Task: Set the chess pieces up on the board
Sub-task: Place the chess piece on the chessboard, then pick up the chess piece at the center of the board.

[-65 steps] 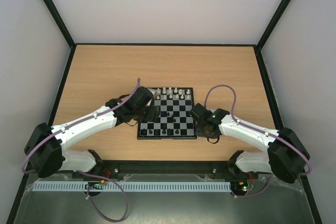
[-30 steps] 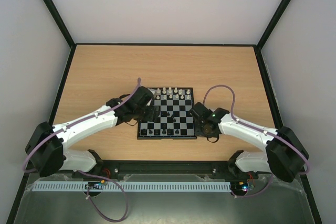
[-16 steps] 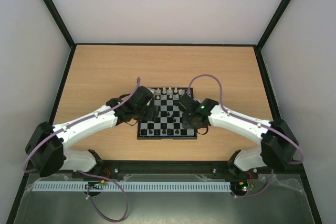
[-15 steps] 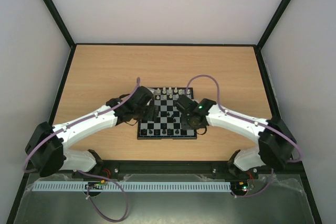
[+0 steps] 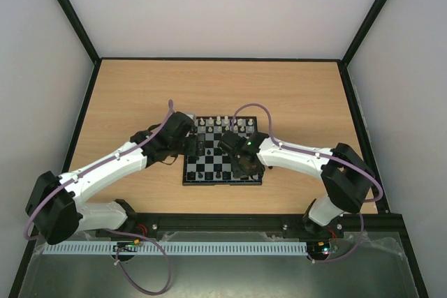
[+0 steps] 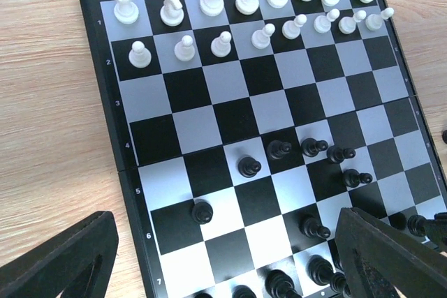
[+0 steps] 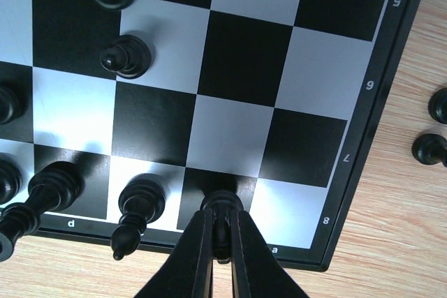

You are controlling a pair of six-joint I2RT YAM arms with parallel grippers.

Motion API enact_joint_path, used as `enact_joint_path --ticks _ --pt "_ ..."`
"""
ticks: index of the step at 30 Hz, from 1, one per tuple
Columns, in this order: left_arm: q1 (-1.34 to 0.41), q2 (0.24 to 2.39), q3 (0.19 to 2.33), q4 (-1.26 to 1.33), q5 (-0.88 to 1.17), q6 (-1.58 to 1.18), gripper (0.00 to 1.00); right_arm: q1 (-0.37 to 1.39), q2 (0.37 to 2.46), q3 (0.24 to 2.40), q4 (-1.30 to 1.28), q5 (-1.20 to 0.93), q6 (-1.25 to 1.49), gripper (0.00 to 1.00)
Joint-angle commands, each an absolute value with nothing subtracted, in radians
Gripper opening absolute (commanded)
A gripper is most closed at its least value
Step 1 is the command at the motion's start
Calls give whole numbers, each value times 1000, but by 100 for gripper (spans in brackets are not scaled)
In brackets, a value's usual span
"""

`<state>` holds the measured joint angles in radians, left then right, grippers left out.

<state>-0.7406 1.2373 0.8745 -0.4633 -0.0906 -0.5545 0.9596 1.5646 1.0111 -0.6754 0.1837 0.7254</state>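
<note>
The board (image 5: 222, 151) lies mid-table and fills the left wrist view (image 6: 209, 123). Cream-white pieces (image 6: 213, 5) stand in two rows at its far side. Black pieces (image 6: 279, 149) are scattered over the middle, and several stand on the near row (image 7: 140, 204). My right gripper (image 7: 221, 218) is shut on a black piece (image 7: 222, 204) over a dark square of row 8, next to the corner. It shows over the board's near right part in the top view (image 5: 242, 165). My left gripper (image 6: 223, 270) is wide open and empty at the board's left edge (image 5: 190, 146).
Two black pieces (image 7: 438, 106) (image 7: 429, 150) stand on the wooden table (image 5: 140, 102) just off the board's edge by rows 6 and 7. Black enclosure rails (image 5: 91, 95) border the table on the left, right and back.
My right arm has swung left from the board's right edge onto its near rows, still shut. My left gripper has drawn back a little to the left.
</note>
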Motion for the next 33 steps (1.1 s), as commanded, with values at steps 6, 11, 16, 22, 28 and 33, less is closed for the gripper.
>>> enact_joint_path --ticks 6,11,16,22,28,33 --pt "-723 1223 853 -485 -102 -557 89 980 1601 1022 -716 158 715 1" --pt "-719 1224 851 -482 -99 -555 89 984 1613 1017 -712 151 715 3" --pt "-718 1223 847 -482 -98 -555 90 987 1617 1017 -710 149 716 11" --pt "-716 1221 846 -482 -98 -557 90 986 1607 1029 -718 162 714 18" --pt "-716 1216 853 -482 -99 -552 96 987 1558 1058 -749 207 722 32" --pt "-716 1190 858 -485 -114 -543 99 983 1503 1070 -768 261 727 53"
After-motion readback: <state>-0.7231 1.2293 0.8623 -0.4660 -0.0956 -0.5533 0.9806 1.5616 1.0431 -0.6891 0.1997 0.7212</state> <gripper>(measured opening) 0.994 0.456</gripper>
